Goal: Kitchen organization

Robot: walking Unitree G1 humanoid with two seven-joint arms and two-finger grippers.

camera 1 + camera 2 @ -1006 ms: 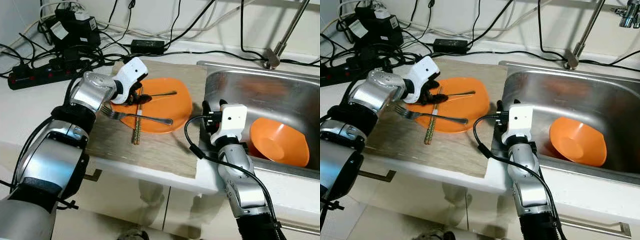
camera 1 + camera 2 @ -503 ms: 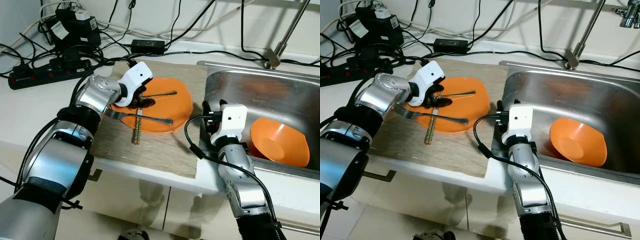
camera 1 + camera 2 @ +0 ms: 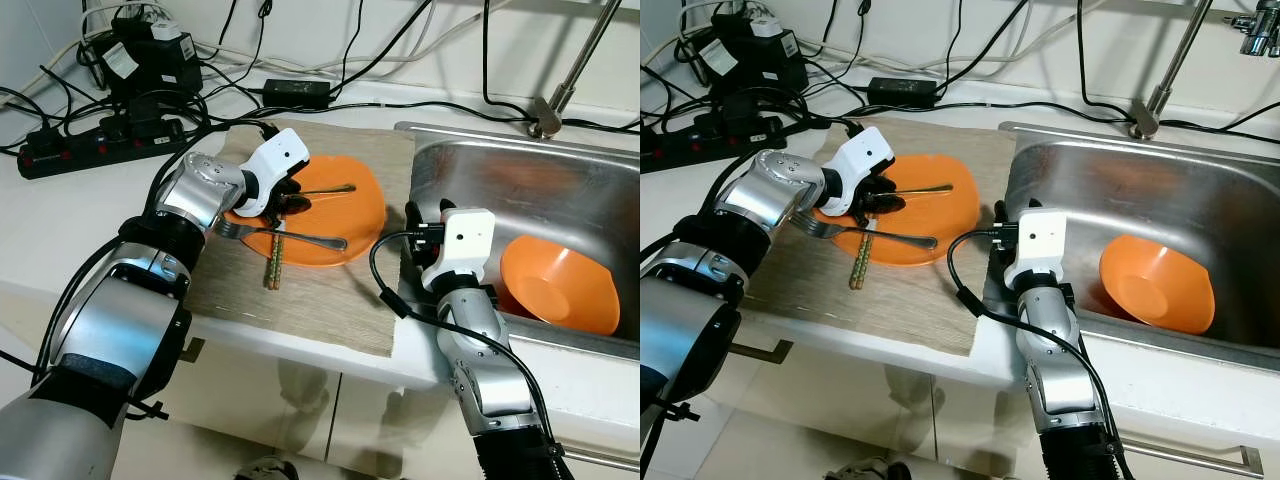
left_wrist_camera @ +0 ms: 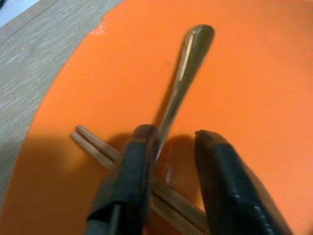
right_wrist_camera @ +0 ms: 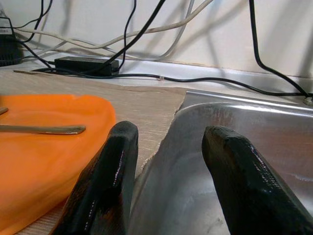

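On the orange plate [image 3: 345,215], the left gripper [image 4: 168,161] straddles the spoon handle [image 4: 188,63] above the chopsticks [image 3: 274,255], fingers narrowly parted; closing squarely should avoid pinching them. Right gripper [image 5: 168,161] gapes empty beside the plate.

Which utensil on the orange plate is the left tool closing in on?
The spoon: its handle runs between the left tool's fingers, above the chopsticks. The fork lies nearer the plate's front edge.

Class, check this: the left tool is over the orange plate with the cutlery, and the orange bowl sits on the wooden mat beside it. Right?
Not quite. The left tool is over the orange plate, but the orange bowl lies in the sink, not on the wooden mat, as the left eye view shows.
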